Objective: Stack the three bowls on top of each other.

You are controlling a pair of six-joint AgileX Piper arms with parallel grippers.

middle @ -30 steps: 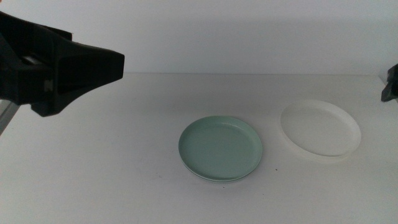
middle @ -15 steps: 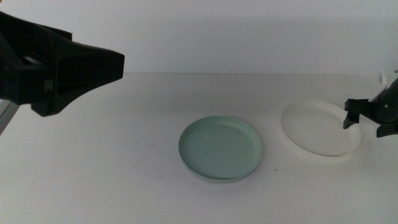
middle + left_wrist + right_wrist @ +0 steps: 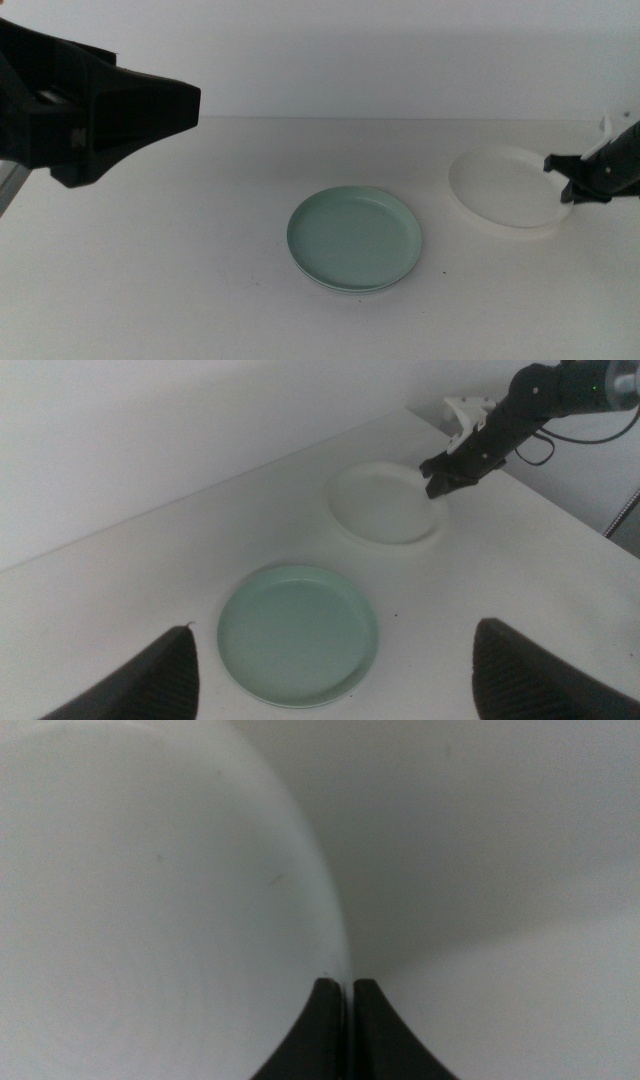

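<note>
The pale mint green bowl [image 3: 355, 238] sits mid-table and also shows in the left wrist view [image 3: 298, 635]. A second low rim [image 3: 340, 288] shows just under its front edge; the grey bowl is otherwise hidden. The white bowl [image 3: 502, 186] is at the right. My right gripper [image 3: 562, 180] is shut on its right rim and holds that side slightly raised. The right wrist view shows the jaws [image 3: 350, 986] pinched on the thin rim of the white bowl [image 3: 160, 920]. My left gripper [image 3: 333, 630] is open and empty, held high at the left.
The white table [image 3: 200, 280] runs back to a pale wall [image 3: 400, 50]. The right arm [image 3: 520, 410] reaches in from the table's far right edge. Nothing else stands on the table.
The right gripper came in from the right edge, reached the white bowl's right rim and shut on it. The white bowl has shifted up and slightly left. The left arm has not moved.
</note>
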